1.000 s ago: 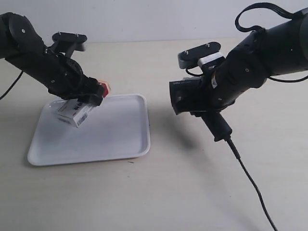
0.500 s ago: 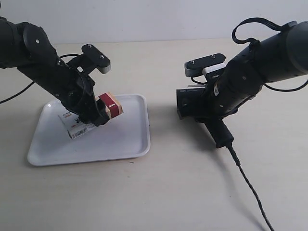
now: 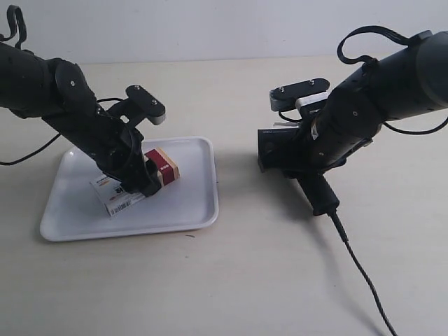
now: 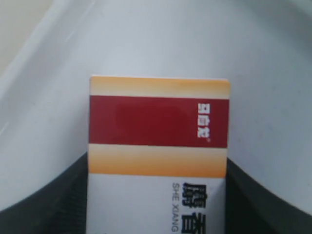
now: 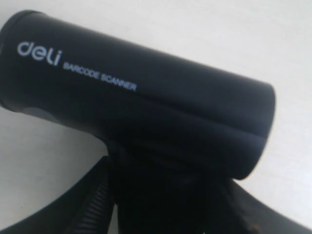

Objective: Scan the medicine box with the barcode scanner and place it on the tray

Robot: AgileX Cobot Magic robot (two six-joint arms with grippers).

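The medicine box (image 3: pixel 159 170), white with a dark red and tan end, sits low over the white tray (image 3: pixel 189 199). Whether it touches the tray floor I cannot tell. My left gripper (image 3: pixel 137 180), on the arm at the exterior view's left, is shut on the box. In the left wrist view the box (image 4: pixel 158 126) fills the middle, with a black finger (image 4: pixel 68 204) on each side and the tray (image 4: pixel 170 39) behind it. My right gripper (image 3: pixel 308 166) is shut on the handle of the black barcode scanner (image 3: pixel 274 148), held above the table. The scanner (image 5: pixel 146 107) hides most of the right fingers (image 5: pixel 92 200).
The scanner's thin black cable (image 3: pixel 364 273) trails from the handle across the table toward the front right. A beige tabletop (image 3: pixel 245 280) surrounds the tray. A pale wall stands at the back.
My left arm has carried the medicine box down and toward the tray's middle, turning its red end rightward. The right arm has lowered the scanner slightly, then held still.
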